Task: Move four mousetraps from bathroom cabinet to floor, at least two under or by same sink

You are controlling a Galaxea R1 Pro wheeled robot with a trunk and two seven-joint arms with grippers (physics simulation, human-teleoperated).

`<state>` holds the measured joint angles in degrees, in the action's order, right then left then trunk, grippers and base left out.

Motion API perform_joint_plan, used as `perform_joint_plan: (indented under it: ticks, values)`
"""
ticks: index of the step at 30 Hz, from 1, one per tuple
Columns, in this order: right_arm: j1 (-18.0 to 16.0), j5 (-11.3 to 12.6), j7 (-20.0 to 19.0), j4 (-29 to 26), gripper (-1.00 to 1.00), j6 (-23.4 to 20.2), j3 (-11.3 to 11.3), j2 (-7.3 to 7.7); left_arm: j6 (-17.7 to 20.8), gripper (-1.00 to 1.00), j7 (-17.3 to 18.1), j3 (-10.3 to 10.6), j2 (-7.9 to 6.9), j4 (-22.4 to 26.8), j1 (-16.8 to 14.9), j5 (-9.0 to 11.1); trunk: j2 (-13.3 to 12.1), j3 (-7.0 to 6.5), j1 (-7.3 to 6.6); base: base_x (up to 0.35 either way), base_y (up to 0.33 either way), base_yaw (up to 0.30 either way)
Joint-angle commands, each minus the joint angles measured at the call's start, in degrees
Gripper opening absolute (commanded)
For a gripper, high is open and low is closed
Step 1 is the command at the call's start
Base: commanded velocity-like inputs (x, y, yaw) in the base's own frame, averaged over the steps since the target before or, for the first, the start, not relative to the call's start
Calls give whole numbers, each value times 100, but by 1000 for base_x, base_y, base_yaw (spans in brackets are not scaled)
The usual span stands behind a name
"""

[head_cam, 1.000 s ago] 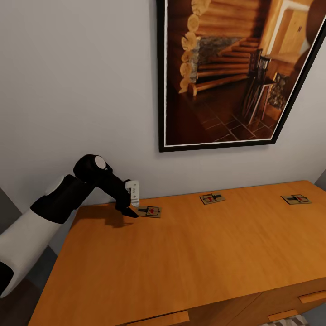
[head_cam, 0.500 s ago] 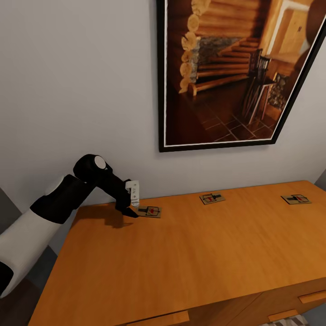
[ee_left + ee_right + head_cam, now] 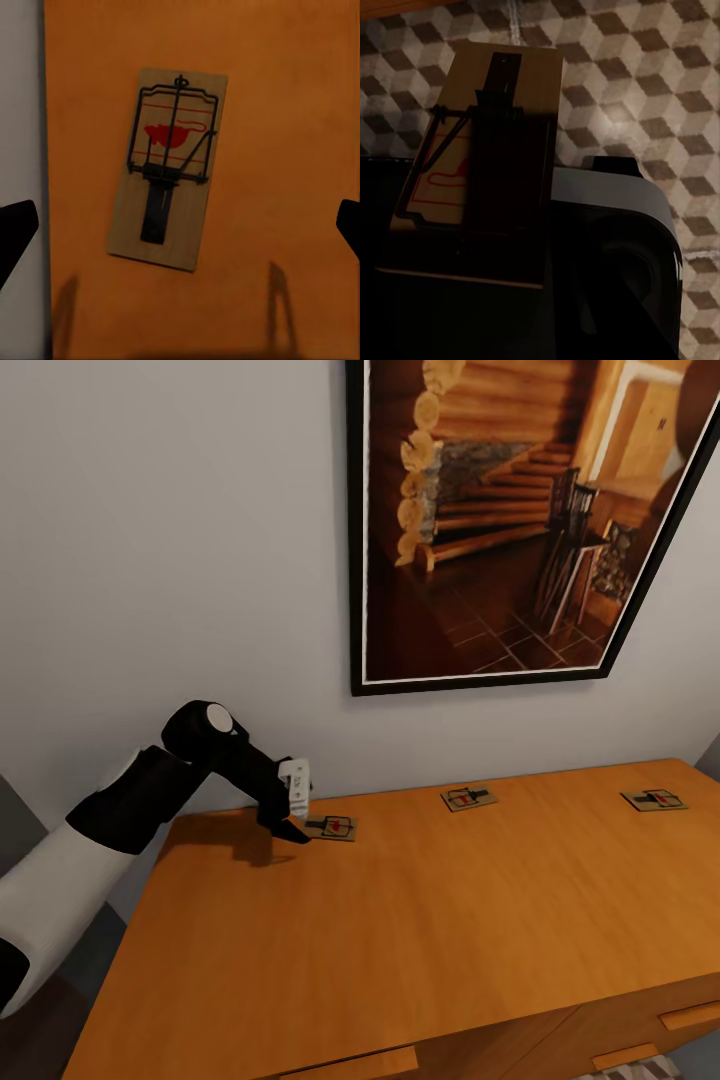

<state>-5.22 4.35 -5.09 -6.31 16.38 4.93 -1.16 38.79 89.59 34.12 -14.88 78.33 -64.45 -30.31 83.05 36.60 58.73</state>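
Head view: the left gripper (image 3: 297, 822) hangs over the back left corner of the cabinet (image 3: 420, 920), tips at the near end of one mousetrap (image 3: 331, 827); two more mousetraps (image 3: 468, 798) (image 3: 654, 799) lie flat along the back edge. Left wrist view: the fingers (image 3: 15, 232) stand wide apart, touching nothing; the mousetrap (image 3: 168, 166) lies between them, long axis along the fingers. No legible writing. Right wrist view: a fourth mousetrap (image 3: 480, 161) sits clamped in the right gripper above the bathroom floor (image 3: 660, 97).
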Motion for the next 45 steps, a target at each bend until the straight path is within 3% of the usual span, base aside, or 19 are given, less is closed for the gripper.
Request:
perform_joint_plan:
  ticks: [1, 9, 16, 19, 26, 45]
  values:
    - [-3, 66, -27, 7, -100, 21, 43, 2, -5, 100, 41, 7, -4, 5, -6, -31, 3, 5, 0, 0, 0, 0]
    - [-4, 66, -27, 7, -100, 22, 43, 2, -364, 100, 41, 7, -10, -29, -6, 51, 3, 5, 0, 0, 0, 0]
    - [-2, 66, -27, 7, -100, 18, 43, 2, -560, 100, 41, 42, -135, -63, -6, 604, 3, 5, 0, 0, 0, 0]
    - [-4, 66, -27, 7, -100, 20, 43, 2, -635, 100, 41, 48, -135, -111, -6, 717, 3, 5, 0, 0, 0, 0]
    - [-4, 68, -27, 7, -100, 20, 43, -5, -633, 100, 41, 41, -40, -217, -6, 767, 3, 5, 0, 0, 0, 0]
    - [-4, 75, -27, 7, -100, 20, 43, -7, -349, 100, 41, -1, 4, -786, -6, 784, 3, 5, 0, 0, 0, 0]
